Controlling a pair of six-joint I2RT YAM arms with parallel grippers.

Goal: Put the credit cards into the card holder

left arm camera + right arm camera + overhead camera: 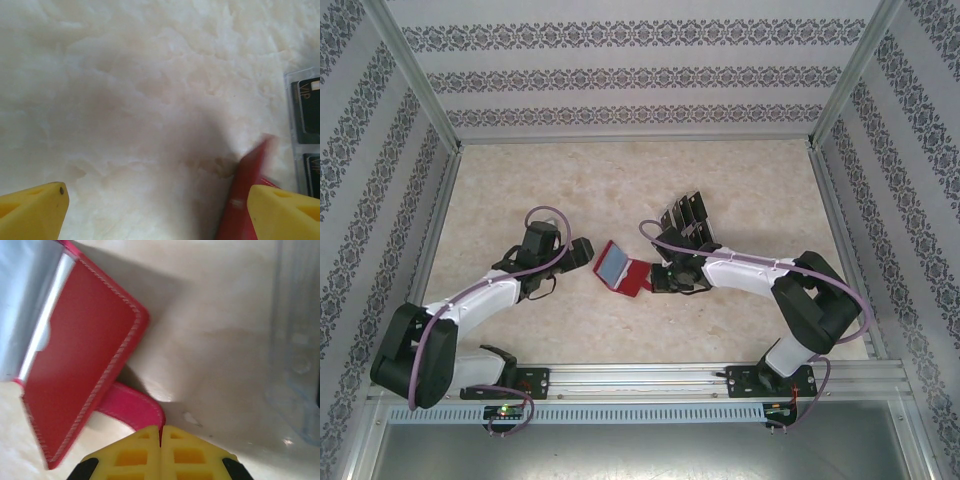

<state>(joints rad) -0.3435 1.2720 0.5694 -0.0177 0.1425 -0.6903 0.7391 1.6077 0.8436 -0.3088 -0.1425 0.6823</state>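
Beige marble-look worktop [620, 180], matte, with soft shadows. Patterned wallpaper in grey floral bands covers the back wall [640, 70], left wall [370, 200] and right wall [910, 180]. Aluminium posts run up the back corners, left [415, 75] and right [850, 70]. An aluminium rail [650, 378] runs along the near edge, with a perforated strip [640, 410] below it, then a grey panel [640, 450]. A clear plastic rack [295, 355] stands on the worktop, right of centre. It is translucent, and its edge [288, 115] is visible in the left wrist view.

Gold "VIP" lettering is showing, turned sideways, on 2 black credit cards [308, 112] sitting just right of the red card holder [246, 192].
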